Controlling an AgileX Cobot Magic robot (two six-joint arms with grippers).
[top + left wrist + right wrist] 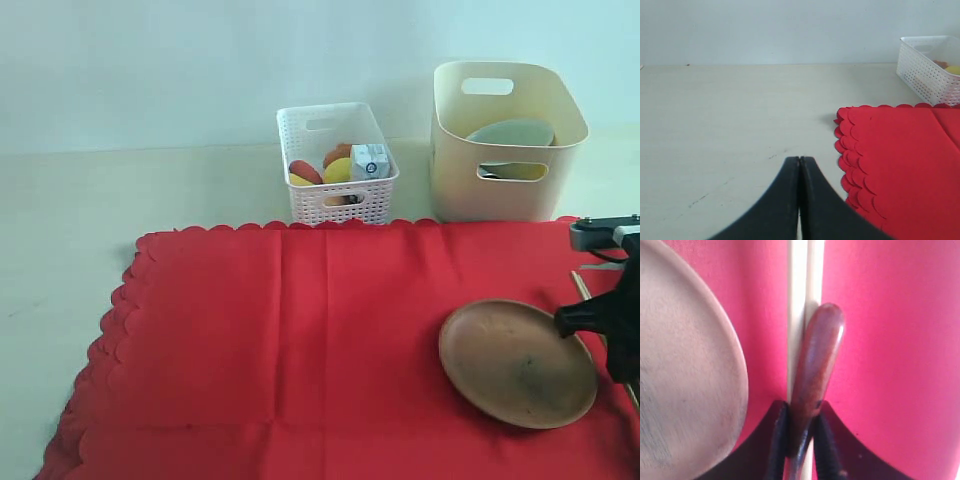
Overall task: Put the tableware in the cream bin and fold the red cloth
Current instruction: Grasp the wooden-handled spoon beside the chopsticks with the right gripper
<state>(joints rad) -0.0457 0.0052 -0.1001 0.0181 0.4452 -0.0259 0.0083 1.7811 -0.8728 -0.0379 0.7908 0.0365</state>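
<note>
Hovering over bare table [715,125], L gripper [800,159] is pinched closed, empty, beside red cloth [300,340], which lies flat, unfolded. At back, cream bin [455,170] holds bowl [512,131]. On cloth: plate [515,362]; next to it R gripper [802,415] clamps brown handle [820,355] atop chopsticks [797,280].

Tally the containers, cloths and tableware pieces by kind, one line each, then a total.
Containers: 2, cream bin and white lattice basket
Cloths: 1, red cloth
Plates: 1, brown plate
Bowls: 1, pale bowl in the cream bin
Chopsticks: 2
Handled utensils: 1, brown-handled utensil held in the right end effector
Total: 8
</note>
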